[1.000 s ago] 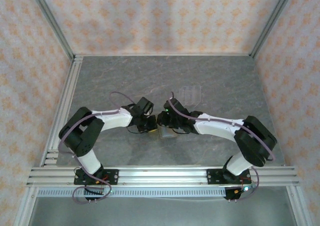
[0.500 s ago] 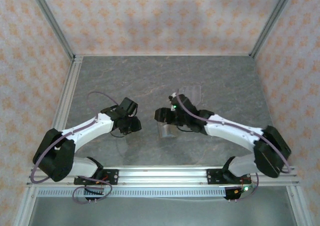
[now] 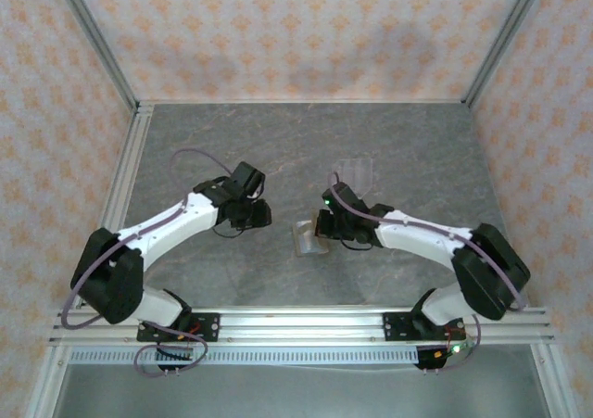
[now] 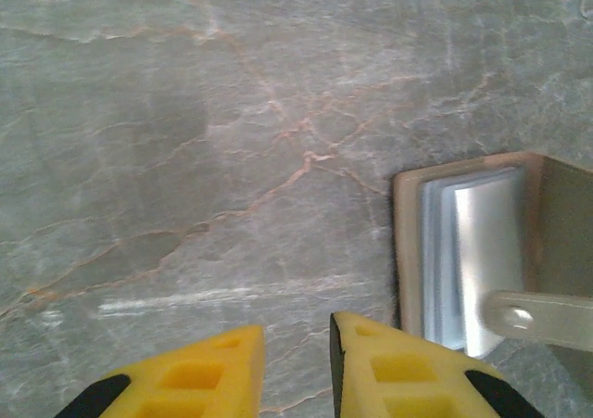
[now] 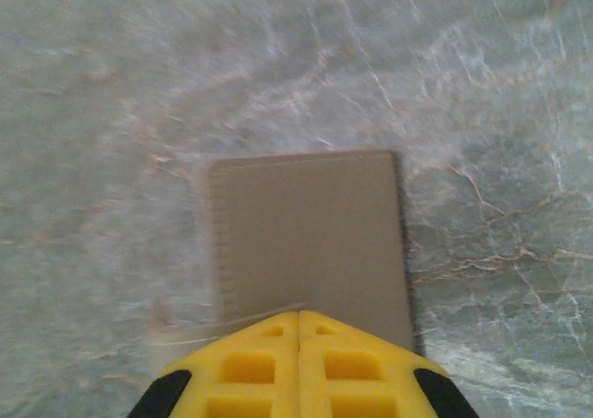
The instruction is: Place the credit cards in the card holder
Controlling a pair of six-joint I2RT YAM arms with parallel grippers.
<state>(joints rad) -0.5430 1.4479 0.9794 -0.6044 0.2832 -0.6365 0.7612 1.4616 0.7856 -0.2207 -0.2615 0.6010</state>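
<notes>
left pincer (image 4: 296, 330) backed off holder (image 3: 309, 237), slightly spread, empty; right pincer (image 5: 298, 318) now pressed together, could shove it across desk (image 3: 278, 140).

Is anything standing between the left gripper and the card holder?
Nothing visible does. In the left wrist view, bare table separates the left gripper from the card holder, which lies just right of its fingers.
</notes>
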